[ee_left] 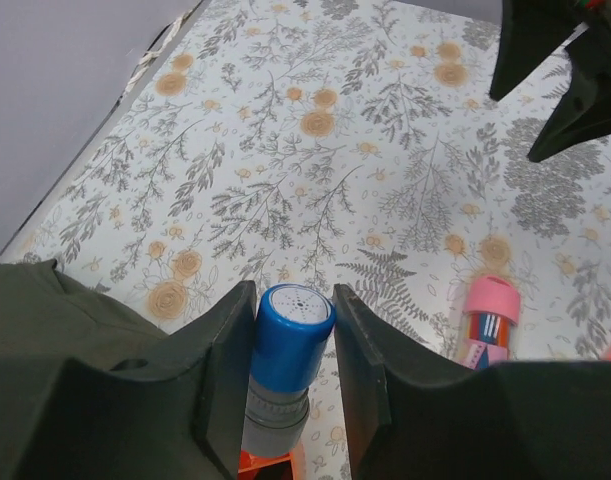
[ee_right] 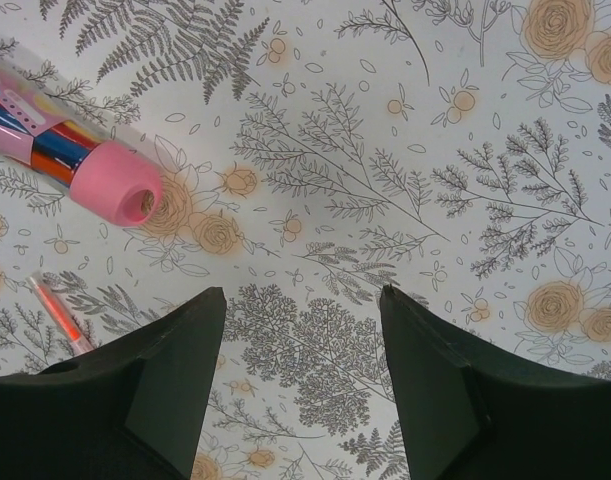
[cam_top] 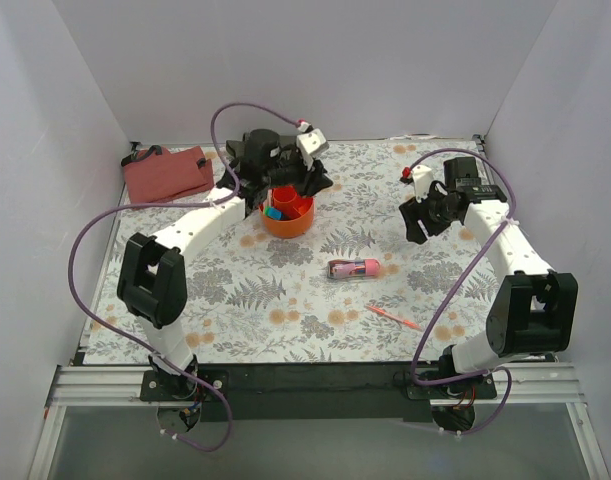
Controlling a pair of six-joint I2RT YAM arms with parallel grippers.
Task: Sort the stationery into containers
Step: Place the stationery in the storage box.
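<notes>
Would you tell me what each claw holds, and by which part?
Left claw grips the blue-grey cylinder across its blue end; right claw holds nothing.

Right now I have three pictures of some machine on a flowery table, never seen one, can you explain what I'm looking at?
It is two white robot arms bolted to a table. The wide picture looks down from above; the other two come from cameras on each wrist. The left gripper clamps a blue-capped cylinder above an orange bowl. The right gripper is open and empty. A pink tube and a thin orange-red pen lie on the table; a red cloth sits far left.
</notes>
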